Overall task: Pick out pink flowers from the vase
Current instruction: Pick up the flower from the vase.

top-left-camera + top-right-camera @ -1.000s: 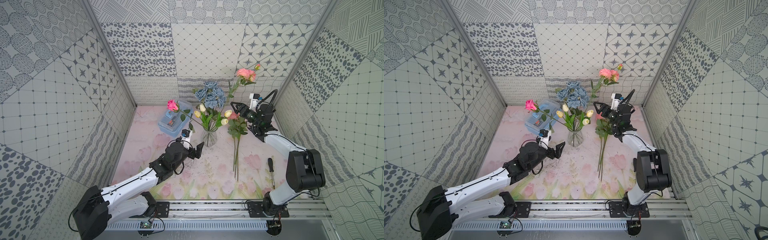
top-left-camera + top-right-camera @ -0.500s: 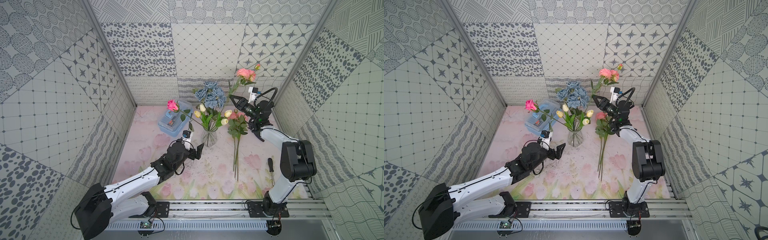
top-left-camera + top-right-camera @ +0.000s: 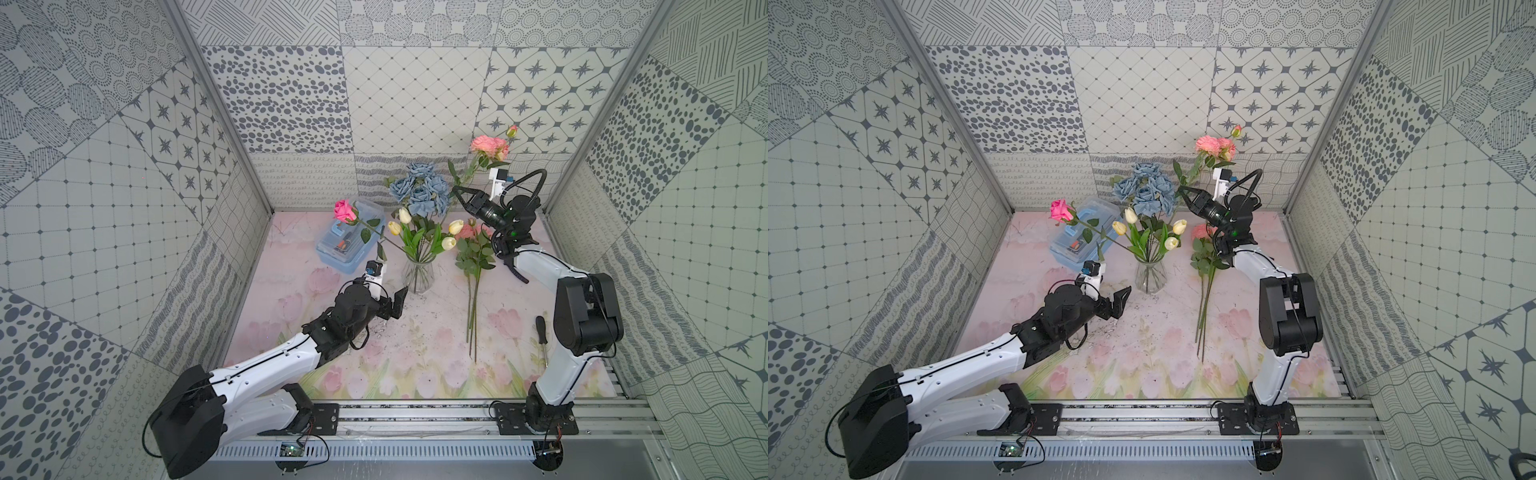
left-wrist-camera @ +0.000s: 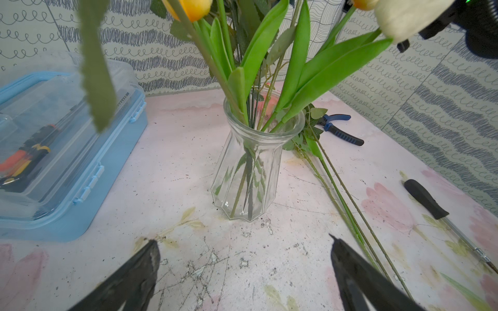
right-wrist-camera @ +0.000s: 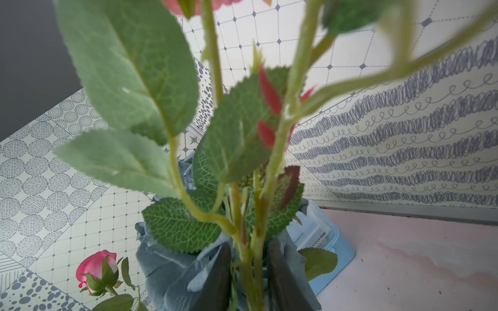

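Three patterned grey-white walls, pink tulip-print tabletop, scuffed near vase

I find nothing to read in any of my views: no word, number or brand mark. The walls carry only dots, stars, grids and scribbled loops, not letters. The blue plastic box shows no label I can make out.

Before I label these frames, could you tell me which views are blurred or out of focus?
Right wrist view: nearest pink flower stems blurred, wall pattern sharp; left wrist view: the hanging leaf blurred, the vase crisp; both top views: sharp, evenly lit.
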Motion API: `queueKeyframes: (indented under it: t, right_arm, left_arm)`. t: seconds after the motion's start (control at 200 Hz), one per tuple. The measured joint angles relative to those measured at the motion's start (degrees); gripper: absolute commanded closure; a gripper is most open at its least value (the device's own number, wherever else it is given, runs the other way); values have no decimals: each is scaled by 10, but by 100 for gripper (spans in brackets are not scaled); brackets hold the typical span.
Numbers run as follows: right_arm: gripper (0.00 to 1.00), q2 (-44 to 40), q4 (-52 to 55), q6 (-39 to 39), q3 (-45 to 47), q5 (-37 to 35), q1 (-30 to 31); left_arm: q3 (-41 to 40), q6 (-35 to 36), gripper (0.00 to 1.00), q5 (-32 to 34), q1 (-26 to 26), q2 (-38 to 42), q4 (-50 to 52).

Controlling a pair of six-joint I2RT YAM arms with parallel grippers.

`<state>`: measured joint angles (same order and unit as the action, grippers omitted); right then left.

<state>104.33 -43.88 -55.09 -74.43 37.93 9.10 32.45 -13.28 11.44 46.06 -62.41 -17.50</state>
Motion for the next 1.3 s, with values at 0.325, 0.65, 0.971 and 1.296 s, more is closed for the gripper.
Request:
queueKeyframes:
  t: [0.325,0.65,0.971,1.296]
  right_arm:
    - [94,-21,81,74,-8,-10,1]
    - [98,-141,210,230,-10,-73,27]
    - [99,-273,266,408,-3,-221,93]
    - [98,-400,229,494,6,-330,117]
  left_arm:
    - [0,0,1,9,0,0,0]
    - [0,0,1,11,0,9,0]
    - [0,-2,1,11,0,22,1]
    - [0,-7,1,9,0,32,1]
